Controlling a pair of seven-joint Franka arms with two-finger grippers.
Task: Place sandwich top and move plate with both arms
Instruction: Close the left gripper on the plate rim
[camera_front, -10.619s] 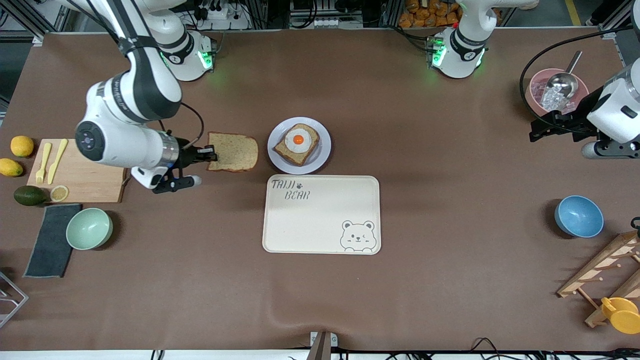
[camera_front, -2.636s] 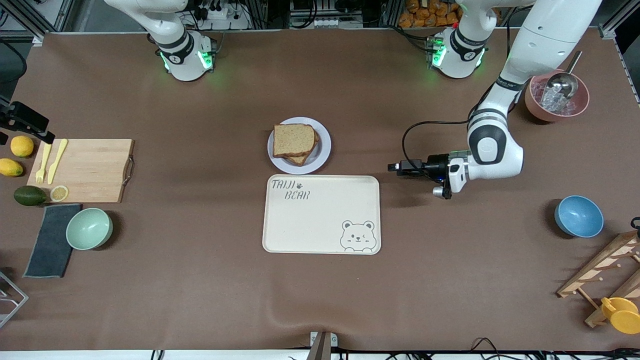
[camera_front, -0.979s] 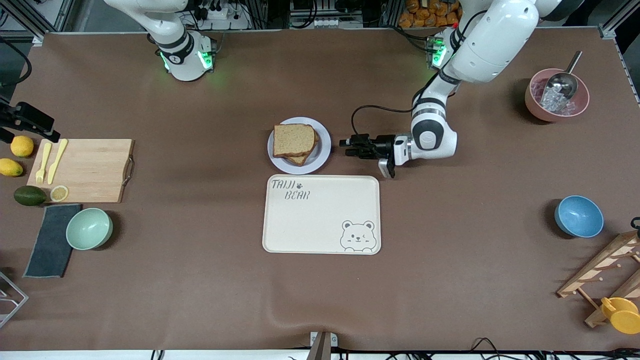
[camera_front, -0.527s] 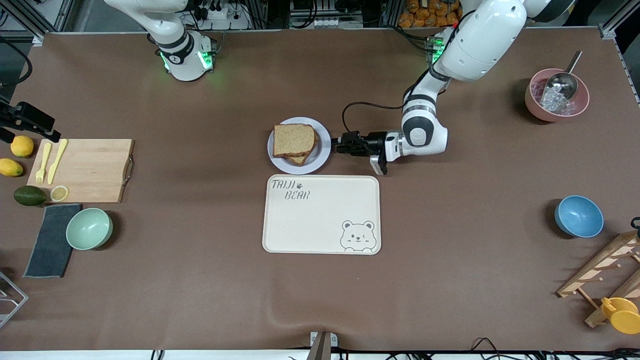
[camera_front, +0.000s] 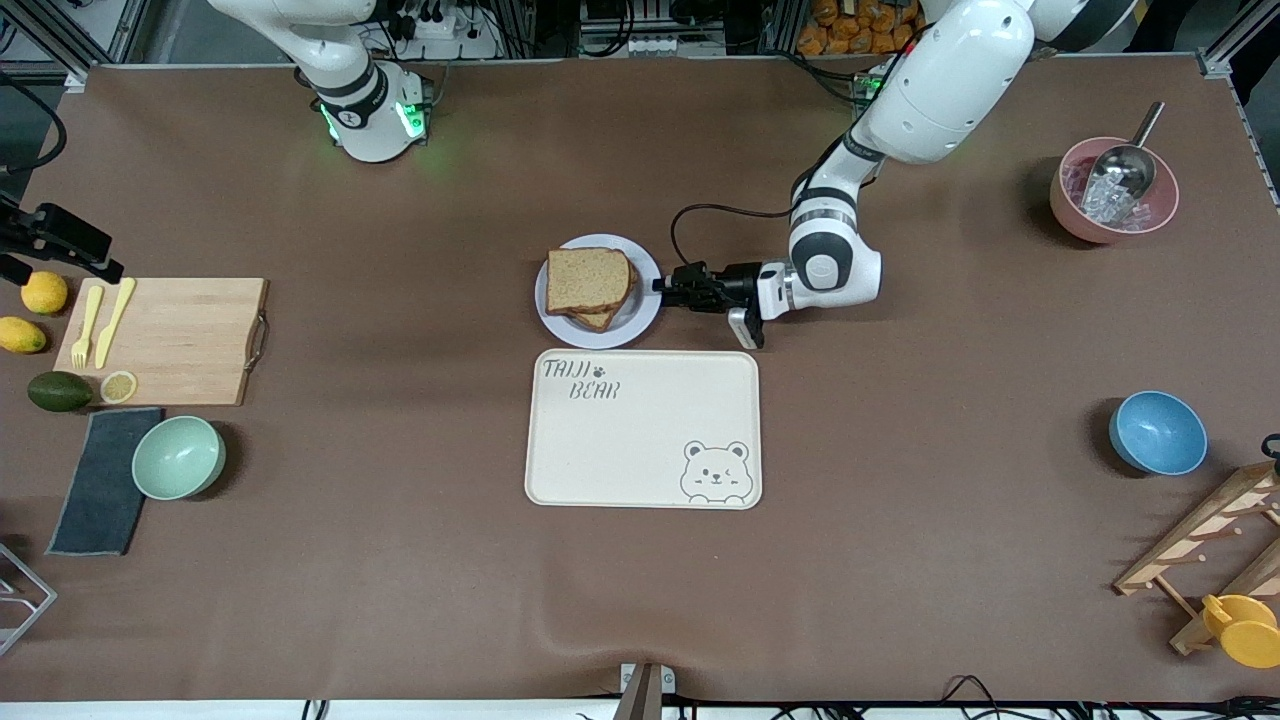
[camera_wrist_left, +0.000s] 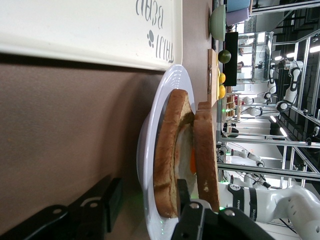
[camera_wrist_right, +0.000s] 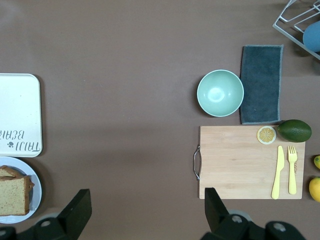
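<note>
low over the table, the left gripper (camera_front: 662, 291) reaches level toward the rim of the plate (camera_front: 648, 300) from the left arm's end, its tips right at that rim. the left wrist view shows its fingers (camera_wrist_left: 107, 202) parted, one under the plate (camera_wrist_left: 150, 150) edge and one above it at the crust, with the rim in the gap; whether they press on it yet i cannot tell.

just past the tips, on the plate, lies the sandwich top (camera_front: 588, 280), a speckled tan slice stacked on a lower slice (camera_front: 603, 318) whose corner peeks out. from the left wrist view the sandwich top (camera_wrist_left: 206, 155) sits over a fried egg (camera_wrist_left: 191, 160) on the lower slice (camera_wrist_left: 167, 155).

beside the gripper and nearer the front camera is the bear-printed tray (camera_front: 643, 428), just next to the plate. farther off toward the left arm's end stand a pink bowl with a scoop (camera_front: 1113, 190) and a blue bowl (camera_front: 1157, 432).

the right gripper (camera_wrist_right: 145, 212) waits high up over the right arm's end of the table, fingers spread wide and empty. below it lie a cutting board (camera_wrist_right: 250, 162) with a yellow knife and fork (camera_wrist_right: 284, 171), a mint bowl (camera_wrist_right: 220, 93) and a dark cloth (camera_wrist_right: 260, 84).
</note>
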